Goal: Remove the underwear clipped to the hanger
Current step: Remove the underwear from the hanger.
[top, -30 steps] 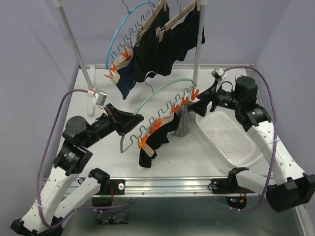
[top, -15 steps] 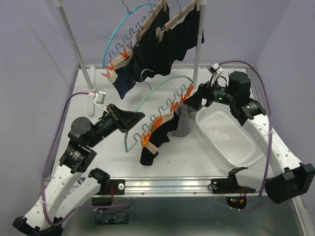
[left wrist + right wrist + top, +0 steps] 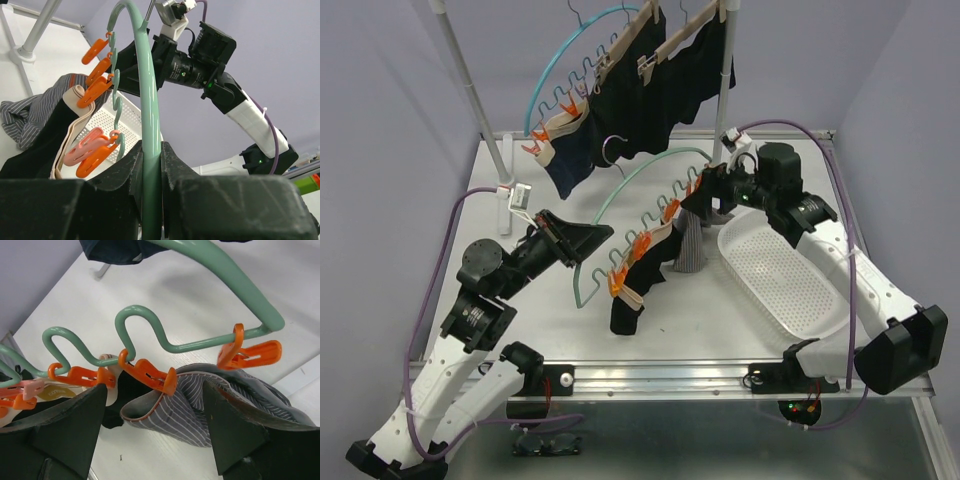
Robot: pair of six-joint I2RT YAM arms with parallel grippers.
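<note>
My left gripper [image 3: 588, 240] is shut on the left end of a green wavy hanger [image 3: 650, 165] and holds it tilted above the table; in the left wrist view the hanger bar [image 3: 150, 115] is pinched between the jaws of the left gripper [image 3: 151, 167]. Orange clips [image 3: 150, 376] hold the underwear: a grey striped piece [image 3: 692, 252] and a black piece with a beige waistband [image 3: 632, 290]. At the hanger's right end my right gripper [image 3: 705, 192] is open. In its wrist view the right gripper [image 3: 154, 390] has its fingers either side of the striped underwear [image 3: 200, 415].
A white perforated tray [image 3: 790, 285] lies at the right. A rack on metal poles [image 3: 468, 90] stands at the back. A blue hanger [image 3: 555, 75] on it carries more dark underwear [image 3: 650, 95].
My right gripper has moved left to the hanger's right end, over the striped piece, and its jaws have narrowed a little. The left arm has kept the hanger at about the same height.
</note>
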